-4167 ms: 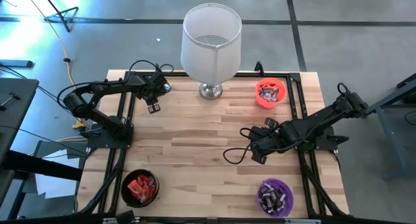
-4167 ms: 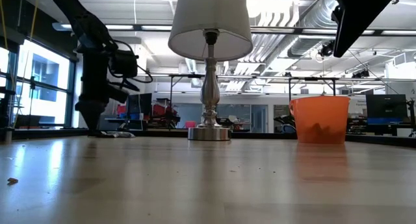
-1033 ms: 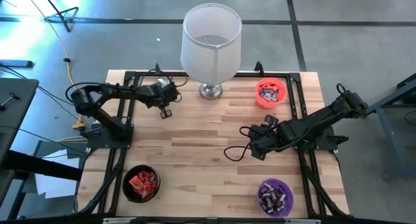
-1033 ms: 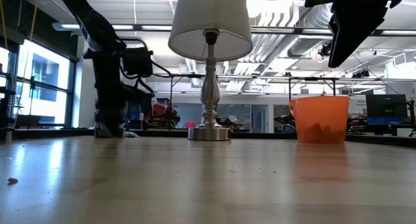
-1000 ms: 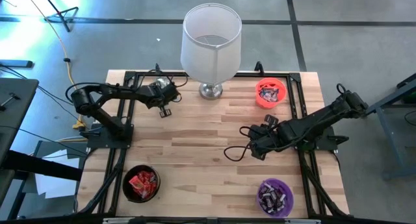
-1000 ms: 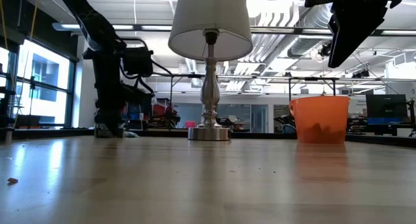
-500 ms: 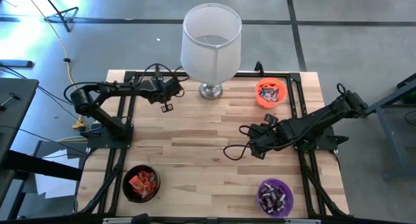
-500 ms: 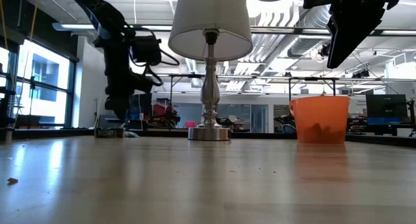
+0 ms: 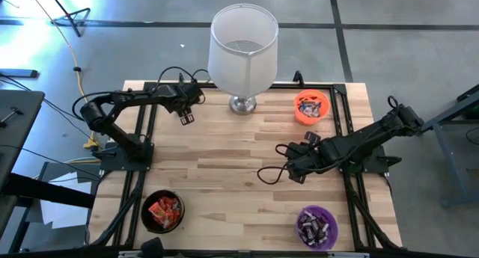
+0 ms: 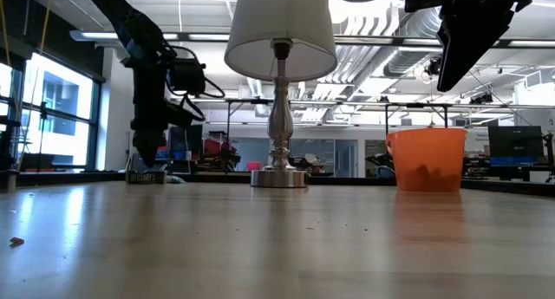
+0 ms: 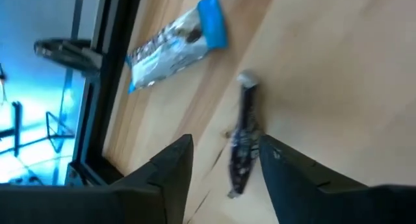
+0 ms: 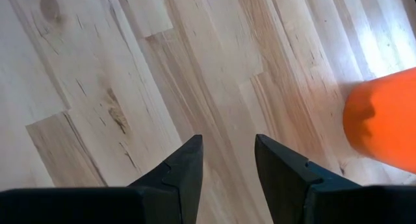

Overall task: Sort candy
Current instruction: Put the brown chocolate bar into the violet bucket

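Blue-white candy (image 11: 175, 42) — left wrist and low views

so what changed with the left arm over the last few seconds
The left gripper shifted a little toward the lamp, came down, and then rose with its fingers opening. A dark-wrapped candy lies on the wood below it, beside a blue-white candy, and neither is held. The right gripper, open above bare wood, and the orange and purple bowls stayed put.
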